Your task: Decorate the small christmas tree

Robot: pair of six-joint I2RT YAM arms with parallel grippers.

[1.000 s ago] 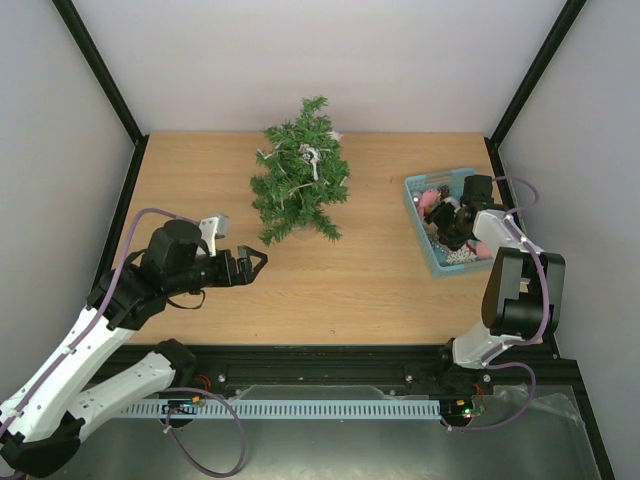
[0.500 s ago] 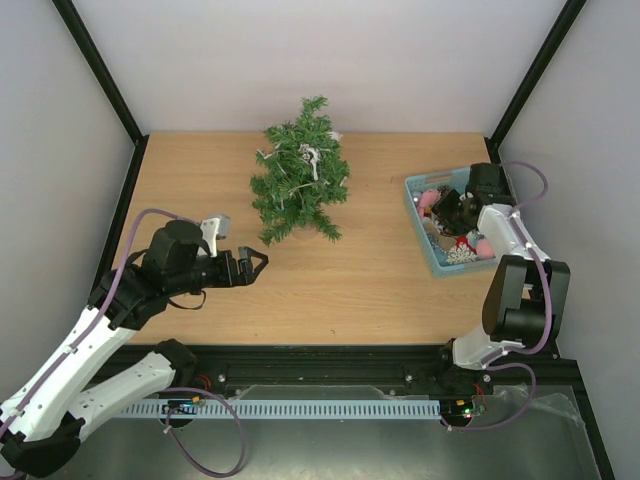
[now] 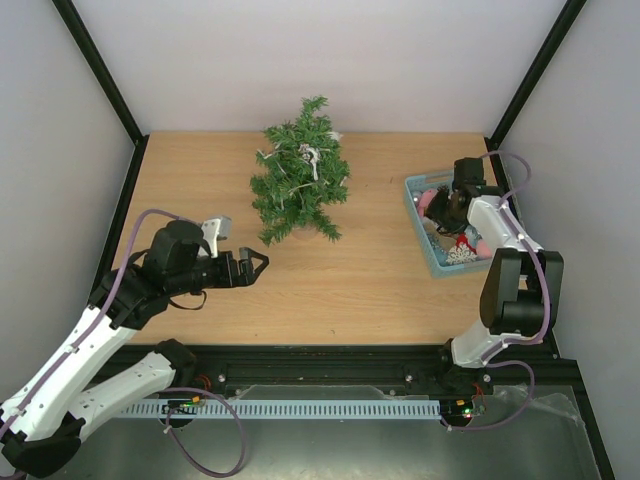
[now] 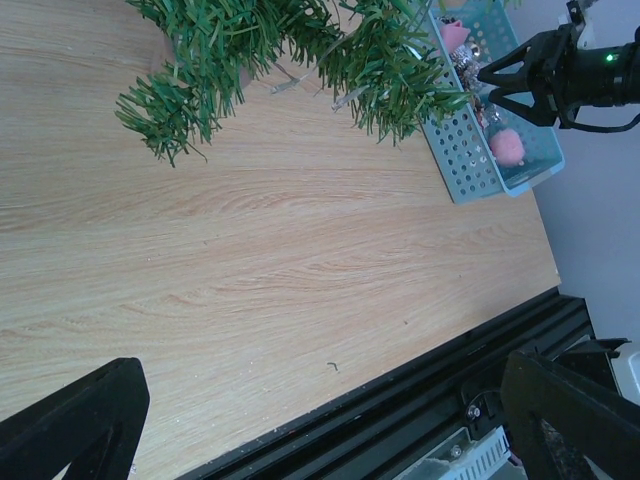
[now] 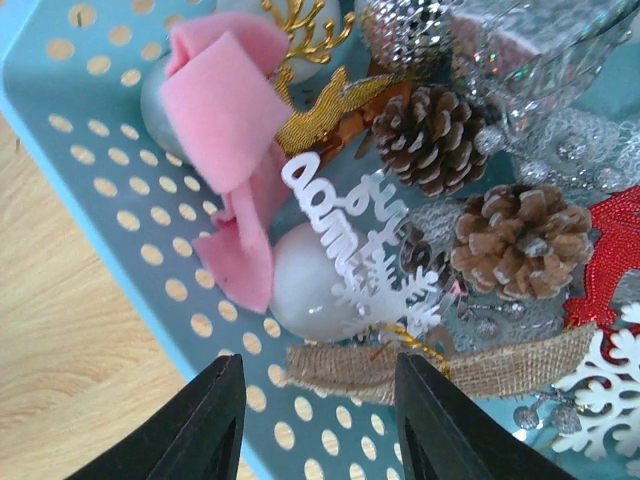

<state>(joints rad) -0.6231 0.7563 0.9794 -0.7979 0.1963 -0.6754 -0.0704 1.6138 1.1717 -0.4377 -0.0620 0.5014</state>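
The small christmas tree (image 3: 300,180) stands at the back middle of the table, with pale ornaments in its branches; its lower branches (image 4: 300,40) fill the top of the left wrist view. My left gripper (image 3: 258,263) hangs open above bare wood in front of the tree, holding nothing (image 4: 318,370). My right gripper (image 3: 447,212) is down in the light-blue basket (image 3: 418,222). Its jaws (image 5: 318,375) stand apart on either side of the end of a burlap ribbon (image 5: 500,365), not touching it. A white ball (image 5: 310,290) and a white snowflake ornament (image 5: 370,250) lie just beyond the fingertips.
The basket (image 5: 130,230) also holds a pink felt bow (image 5: 225,110), two pine cones (image 5: 520,240), a gold deer (image 5: 320,110) and a red glitter piece (image 5: 610,260). It sits at the table's right edge (image 4: 460,150). Black frame posts and grey walls enclose the table.
My right gripper has moved toward the basket's far-left part and its jaws have narrowed. The left arm has not moved.
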